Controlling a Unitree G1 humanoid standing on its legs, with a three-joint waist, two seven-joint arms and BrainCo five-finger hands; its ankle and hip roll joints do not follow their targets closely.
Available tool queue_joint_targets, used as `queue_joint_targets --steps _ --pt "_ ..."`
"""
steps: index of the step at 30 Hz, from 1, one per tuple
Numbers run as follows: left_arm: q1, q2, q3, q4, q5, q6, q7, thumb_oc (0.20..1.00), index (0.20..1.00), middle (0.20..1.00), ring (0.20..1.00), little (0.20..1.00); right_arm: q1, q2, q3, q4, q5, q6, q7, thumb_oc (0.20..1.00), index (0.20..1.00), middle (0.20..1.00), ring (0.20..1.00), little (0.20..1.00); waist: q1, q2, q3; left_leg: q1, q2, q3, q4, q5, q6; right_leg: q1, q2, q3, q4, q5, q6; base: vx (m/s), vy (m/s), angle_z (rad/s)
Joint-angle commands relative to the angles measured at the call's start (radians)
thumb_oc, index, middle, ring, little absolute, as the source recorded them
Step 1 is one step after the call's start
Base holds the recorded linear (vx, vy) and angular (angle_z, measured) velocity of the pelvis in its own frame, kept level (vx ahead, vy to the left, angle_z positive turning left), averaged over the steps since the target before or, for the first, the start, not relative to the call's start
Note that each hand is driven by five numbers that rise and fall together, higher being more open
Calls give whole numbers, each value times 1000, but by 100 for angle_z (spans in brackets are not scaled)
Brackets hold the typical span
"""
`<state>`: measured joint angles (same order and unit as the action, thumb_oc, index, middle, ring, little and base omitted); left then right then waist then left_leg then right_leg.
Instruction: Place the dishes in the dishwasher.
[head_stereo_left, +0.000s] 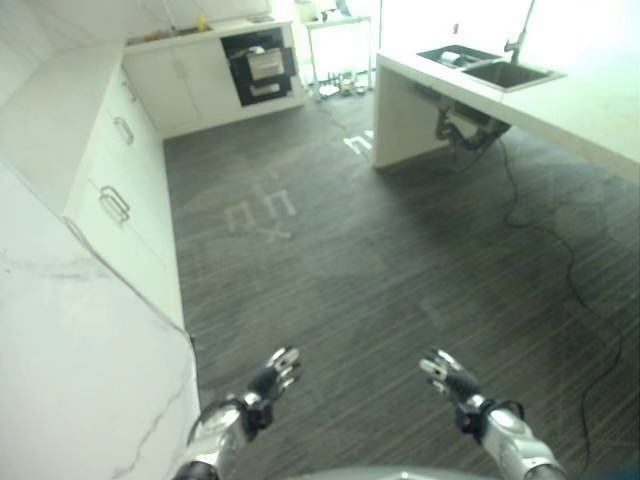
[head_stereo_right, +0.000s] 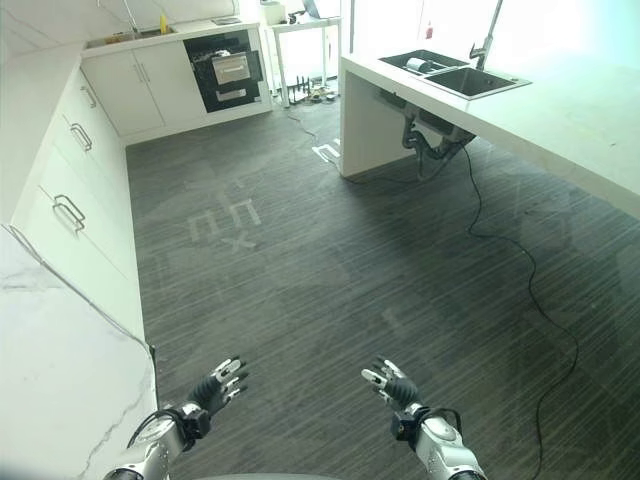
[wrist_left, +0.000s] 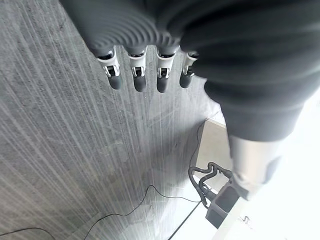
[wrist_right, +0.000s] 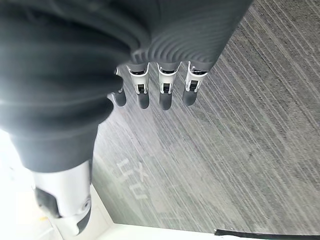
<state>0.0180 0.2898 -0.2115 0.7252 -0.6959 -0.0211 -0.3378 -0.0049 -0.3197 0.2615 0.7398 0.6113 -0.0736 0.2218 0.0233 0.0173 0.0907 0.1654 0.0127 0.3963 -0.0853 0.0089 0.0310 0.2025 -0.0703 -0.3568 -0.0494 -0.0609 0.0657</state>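
The dishwasher (head_stereo_left: 258, 66) stands open in the far cabinet run, its racks showing in a dark opening (head_stereo_right: 228, 68). Dishes (head_stereo_right: 421, 65) lie in the sink (head_stereo_left: 488, 66) on the island counter at the far right. My left hand (head_stereo_left: 272, 380) and right hand (head_stereo_left: 448, 380) hang low over the floor near me, both empty with fingers straight. The left wrist view shows the left hand's fingers (wrist_left: 139, 75) extended over the grey floor; the right hand's fingers (wrist_right: 166, 90) hang the same way in its own wrist view.
White drawers (head_stereo_left: 115, 200) and a marble counter (head_stereo_left: 70, 370) run along my left. The island counter (head_stereo_right: 560, 110) reaches along the right, with pipes (head_stereo_left: 460, 128) beneath the sink. A black cord (head_stereo_right: 520, 270) trails across the grey striped floor. Tape marks (head_stereo_left: 262, 212) lie mid-floor.
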Motion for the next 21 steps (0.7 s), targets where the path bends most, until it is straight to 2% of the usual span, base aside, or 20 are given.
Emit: queue_joint_targets --steps 1,3,7,8,10,14,21 --pt "-61 -6 17 21 -34 -47 -7 1000 1000 1000 1000 1000 -55 18 -1 15 46 -51 21 1000 1000 1000 1000 1000 -12 -15 -4 37 79 -22 1 -31 -98 6 -74 -43 -23 72 56 0 0 0" --pt "-56 -10 18 20 -57 -42 -14 1000 1000 1000 1000 1000 -52 15 -3 18 43 -42 24 1000 1000 1000 1000 1000 -12 -17 -4 37 79 -23 1 -31 -98 7 -72 -44 -24 72 56 -2 -14 -5" --pt "-43 -22 22 35 -68 -28 32 1000 1000 1000 1000 1000 -49 14 -5 36 36 -41 41 1000 1000 1000 1000 1000 -8 -21 -3 37 83 -23 1 -29 -101 6 -68 -48 -25 73 56 8 -30 -5" --pt "-41 -30 28 39 -68 -26 71 1000 1000 1000 1000 1000 -49 16 -3 36 29 -45 41 1000 1000 1000 1000 1000 -6 -22 -2 35 85 -23 1 -27 -102 4 -67 -50 -26 72 55 -1 -58 -1" --pt "-42 -34 38 38 -82 -13 75 1000 1000 1000 1000 1000 -44 17 3 20 20 -41 34 1000 1000 1000 1000 1000 -6 -23 0 33 88 -22 1 -25 -104 3 -66 -53 -25 72 54 -7 -60 -1" --pt "-31 -34 39 37 6 -18 103 1000 1000 1000 1000 1000 -36 17 19 -8 7 -25 46 1000 1000 1000 1000 1000 -7 -23 7 30 98 -17 1 -16 -112 1 -58 -58 -27 70 51 6 -92 2" --pt "-15 -33 37 -20 -9 -8 124 1000 1000 1000 1000 1000 -22 0 27 -51 25 -4 82 1000 1000 1000 1000 1000 -6 -25 21 14 115 -18 31 4 -137 -5 -35 -57 -27 57 27 50 -124 6"
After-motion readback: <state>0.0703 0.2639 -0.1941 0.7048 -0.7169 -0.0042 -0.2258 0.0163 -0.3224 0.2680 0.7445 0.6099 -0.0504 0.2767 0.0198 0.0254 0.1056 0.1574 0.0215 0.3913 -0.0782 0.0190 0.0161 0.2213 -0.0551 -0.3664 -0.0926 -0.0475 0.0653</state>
